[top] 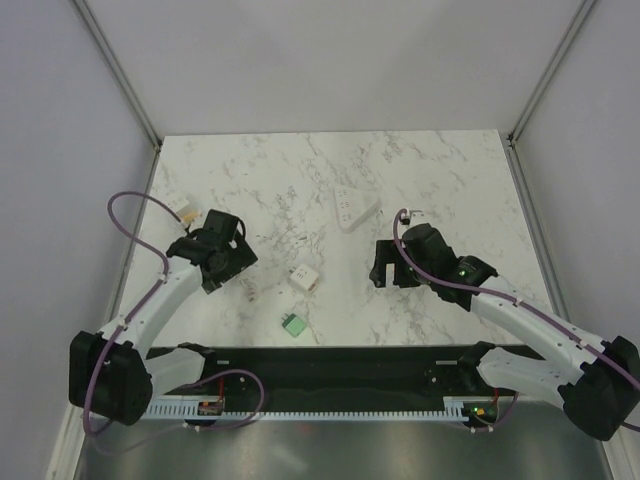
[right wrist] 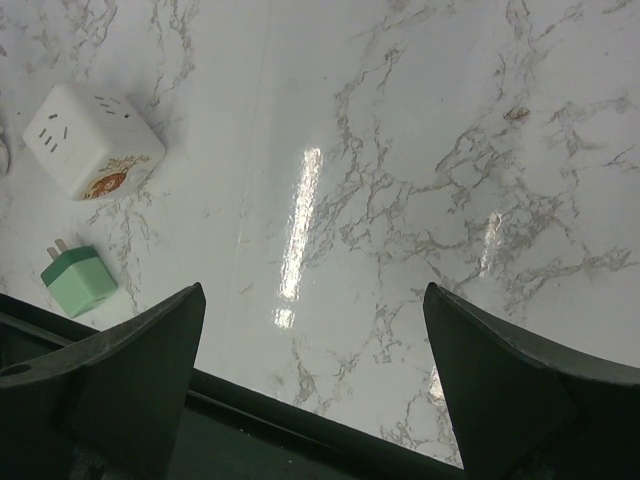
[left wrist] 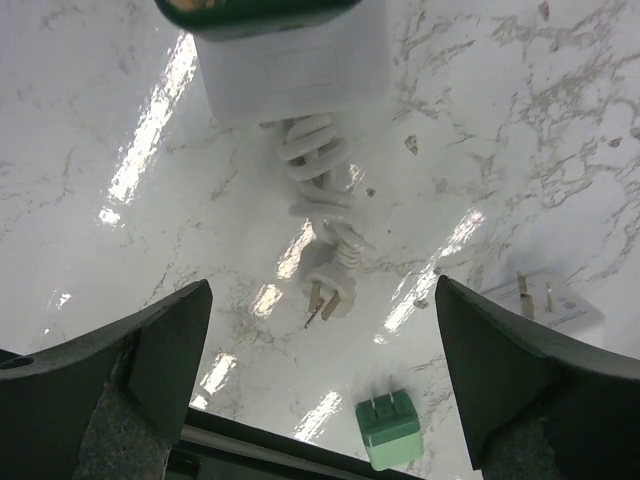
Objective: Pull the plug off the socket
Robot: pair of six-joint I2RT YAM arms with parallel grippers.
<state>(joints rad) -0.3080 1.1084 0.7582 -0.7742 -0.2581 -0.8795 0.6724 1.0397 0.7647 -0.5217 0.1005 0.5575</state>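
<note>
Socket (top: 346, 208), long axis roughly near-to-far

Bright, even light falls from above. The tabletop (right wrist: 400, 150) carries long white glare streaks in both wrist views. These views are slightly soft, and the near fingers (left wrist: 120, 380) look dark and blurred. Shadows in the top view are faint.

Overhead, the socket (top: 356, 208) is too small to read its outlets, while a white block (left wrist: 290, 75) runs off the left wrist view's top edge.
</note>
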